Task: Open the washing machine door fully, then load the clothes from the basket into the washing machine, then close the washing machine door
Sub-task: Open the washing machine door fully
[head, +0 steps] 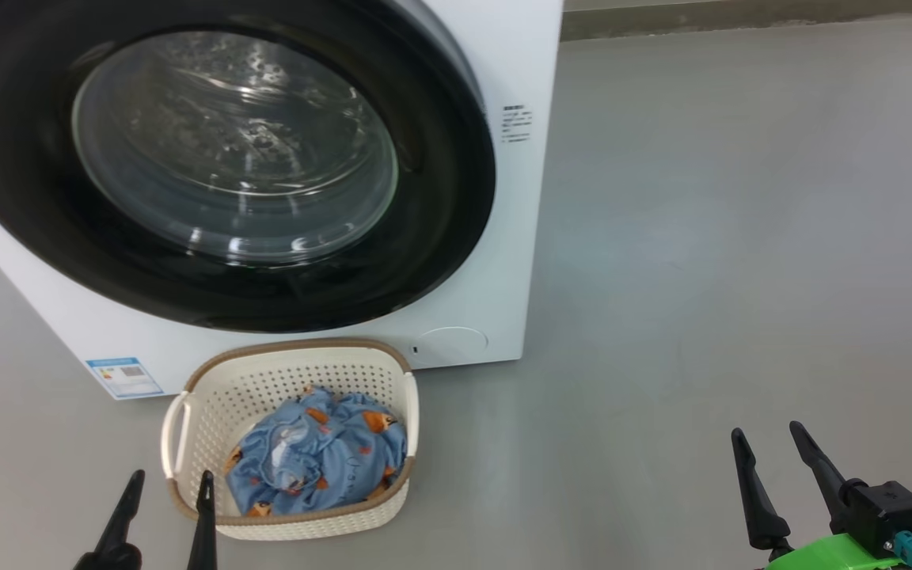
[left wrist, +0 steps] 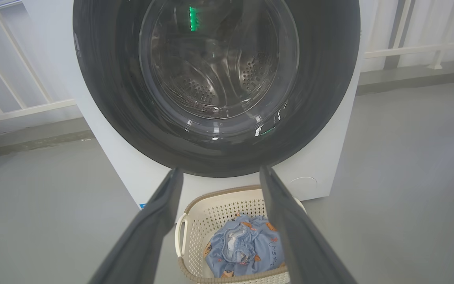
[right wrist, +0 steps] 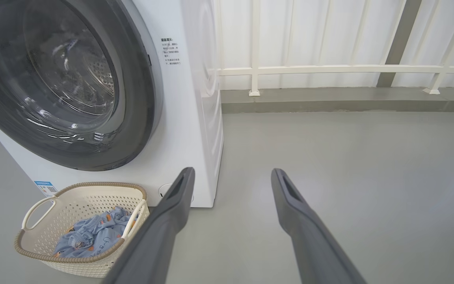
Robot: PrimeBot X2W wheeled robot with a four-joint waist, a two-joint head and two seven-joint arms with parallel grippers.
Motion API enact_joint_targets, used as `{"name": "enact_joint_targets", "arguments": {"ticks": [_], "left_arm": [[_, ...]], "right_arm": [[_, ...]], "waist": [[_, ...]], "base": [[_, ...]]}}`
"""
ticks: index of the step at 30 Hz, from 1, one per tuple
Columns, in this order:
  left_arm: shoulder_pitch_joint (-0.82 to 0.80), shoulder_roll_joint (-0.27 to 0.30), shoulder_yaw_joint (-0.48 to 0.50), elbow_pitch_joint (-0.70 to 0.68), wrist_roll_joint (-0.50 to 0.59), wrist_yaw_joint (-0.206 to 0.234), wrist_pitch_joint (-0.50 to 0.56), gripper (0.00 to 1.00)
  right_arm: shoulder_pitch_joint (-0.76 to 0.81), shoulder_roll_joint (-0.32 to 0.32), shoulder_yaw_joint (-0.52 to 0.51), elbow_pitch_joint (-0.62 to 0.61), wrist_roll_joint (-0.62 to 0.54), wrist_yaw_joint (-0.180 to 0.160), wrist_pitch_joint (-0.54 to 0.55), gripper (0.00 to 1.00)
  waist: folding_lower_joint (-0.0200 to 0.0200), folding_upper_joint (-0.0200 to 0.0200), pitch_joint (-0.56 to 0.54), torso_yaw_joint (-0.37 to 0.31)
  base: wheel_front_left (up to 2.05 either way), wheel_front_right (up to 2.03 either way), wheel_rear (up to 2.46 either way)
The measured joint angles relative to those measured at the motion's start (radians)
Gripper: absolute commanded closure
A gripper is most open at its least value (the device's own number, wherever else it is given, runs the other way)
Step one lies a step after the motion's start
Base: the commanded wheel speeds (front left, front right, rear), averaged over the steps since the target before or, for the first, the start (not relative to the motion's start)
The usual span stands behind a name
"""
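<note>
The white washing machine [head: 503, 237] stands ahead with its round black door [head: 440, 237] shut against the front; steel drum holes show through the glass window [left wrist: 219, 67]. On the floor before it sits the cream basket [head: 210, 396] holding the light blue bear-print clothes [head: 321, 455]. My left gripper [head: 170, 484] is open, low by the basket's near left corner, empty. Off to the right my right gripper [head: 769, 439] is open over bare floor, far from the basket. The same basket [right wrist: 45, 236] and door [right wrist: 140, 98] appear in the right wrist view.
Grey floor [head: 741, 237] spreads wide to the machine's right. A white railing [right wrist: 329, 70] on a low kerb runs behind the machine. A blue label sticker [head: 123, 377] and round white flap [head: 450, 346] mark the machine's lower front.
</note>
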Motion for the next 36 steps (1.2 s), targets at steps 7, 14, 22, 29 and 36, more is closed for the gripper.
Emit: {"name": "enact_joint_targets", "arguments": {"ticks": [7, 14, 22, 29, 36], "left_arm": [[0.0, -0.016, 0.019, -0.005, -0.005, -0.016, 0.0, 0.0], [0.0, -0.022, 0.032, -0.005, -0.005, -0.016, 0.0, 0.0], [0.0, -0.025, 0.036, -0.005, -0.005, -0.025, 0.0, 0.0], [0.0, -0.028, 0.044, -0.005, -0.005, -0.025, 0.0, 0.0], [-0.001, -0.029, 0.043, -0.011, -0.005, -0.029, 0.0, 0.0]], "right_arm": [[0.0, 0.0, -0.001, 0.0, 0.0, 0.0, 0.0, 0.0], [0.0, 0.007, -0.003, -0.009, 0.001, 0.0, 0.0, 0.0], [0.0, 0.009, -0.01, -0.023, 0.01, 0.0, 0.0, 1.0], [-0.002, 0.016, -0.041, -0.027, 0.109, 0.0, 0.0, 1.0], [-0.04, 0.03, -0.063, 0.005, 0.589, 0.0, 0.0, 1.0]], "waist": [[0.0, 0.0, 0.002, 0.002], [0.0001, 0.0, 0.006, 0.001], [0.0, 0.0, 0.012, 0.006], [0.0, 0.0, 0.021, 0.01], [0.0, 0.0, 0.045, 0.014]], "base": [[0.4, 0.4, -0.8], [0.01, 0.01, -0.03], [0.0, 0.0, 0.0], [0.0, 0.0, 0.0], [0.0, 0.0, 0.0]]}}
